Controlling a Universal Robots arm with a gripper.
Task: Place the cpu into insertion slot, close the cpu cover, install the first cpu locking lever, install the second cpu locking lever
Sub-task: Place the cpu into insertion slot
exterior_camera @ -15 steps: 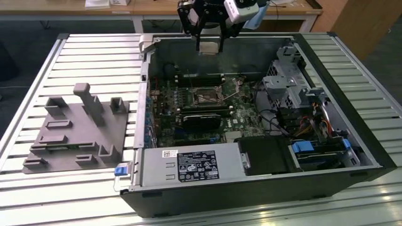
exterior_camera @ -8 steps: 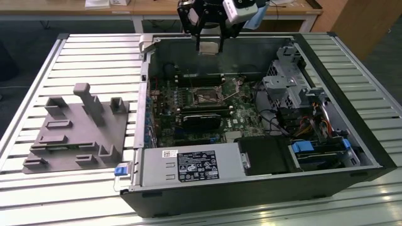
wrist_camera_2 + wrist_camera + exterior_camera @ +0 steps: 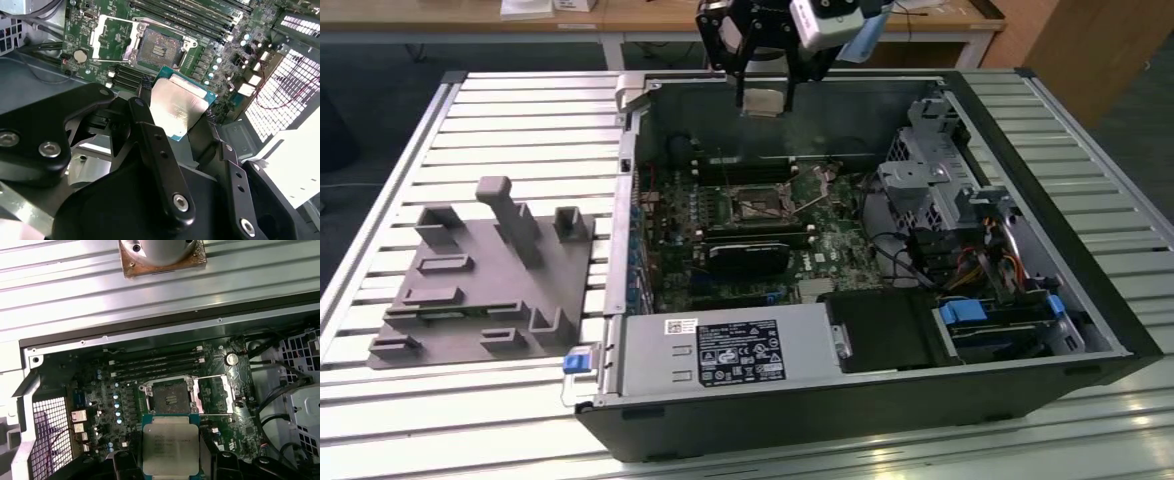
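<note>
the cpu (image 3: 170,447) is pinched flat between the gripper (image 3: 765,100) jaws, held up over the open pc case (image 3: 854,410), close to one case wall. down inside on the motherboard (image 3: 100,385), the insertion slot (image 3: 170,397) sits uncovered, with the cpu cover (image 3: 215,395) flipped open right beside it.

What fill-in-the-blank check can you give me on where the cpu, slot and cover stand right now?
1. The gripper is shut on the ___.
2. The insertion slot is ___, with no chip seated in it.
3. The cpu cover is flipped ___, lying beside the slot.
Missing words: cpu; empty; open.
</note>
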